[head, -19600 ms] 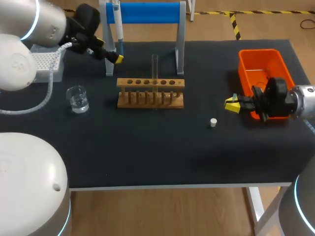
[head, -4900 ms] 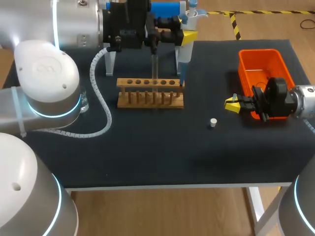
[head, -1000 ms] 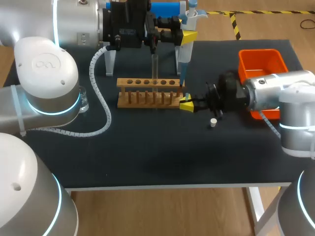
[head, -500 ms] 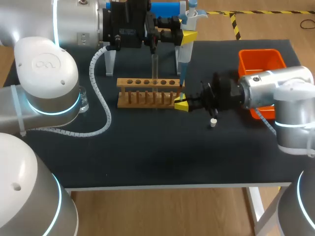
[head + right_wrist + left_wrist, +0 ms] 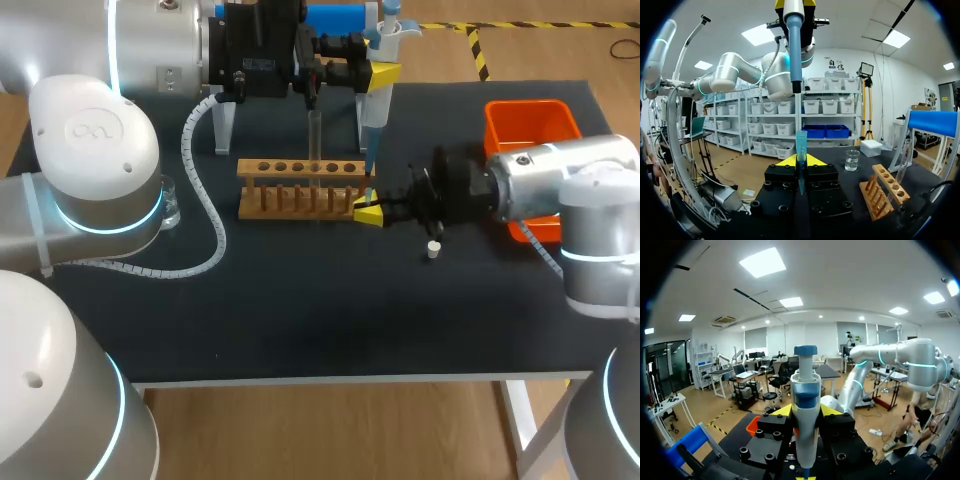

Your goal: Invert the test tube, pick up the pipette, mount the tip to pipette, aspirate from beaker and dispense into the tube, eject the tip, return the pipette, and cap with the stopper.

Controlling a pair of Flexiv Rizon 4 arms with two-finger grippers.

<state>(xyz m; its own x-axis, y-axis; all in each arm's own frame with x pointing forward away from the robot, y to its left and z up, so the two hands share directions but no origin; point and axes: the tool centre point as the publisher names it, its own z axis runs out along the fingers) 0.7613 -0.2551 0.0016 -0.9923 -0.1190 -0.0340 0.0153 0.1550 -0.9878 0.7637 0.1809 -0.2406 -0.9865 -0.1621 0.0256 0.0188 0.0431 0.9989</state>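
Observation:
My left gripper (image 5: 381, 72) is shut on the blue and white pipette (image 5: 375, 105), holding it upright above the right end of the wooden rack (image 5: 306, 188). In the left wrist view the pipette (image 5: 805, 422) stands between the fingers of that gripper (image 5: 806, 412). My right gripper (image 5: 368, 212) sits at the rack's right end, under the pipette's shaft. It (image 5: 800, 161) is shut on a blue pipette tip (image 5: 801, 147) whose open end faces up at the pipette (image 5: 793, 45). A glass test tube (image 5: 314, 145) stands in the rack. The white stopper (image 5: 433, 250) lies on the table beside my right arm.
An orange bin (image 5: 530, 128) stands at the right, behind my right arm. The blue pipette stand (image 5: 335, 22) is behind the rack. The beaker (image 5: 852, 160) with water stands at the left, mostly hidden by my left arm in the head view.
My right gripper has moved left with the tip, up to the rack's right end under the pipette. The left arm has taken the pipette from the blue stand and moved it above the rack's right end.

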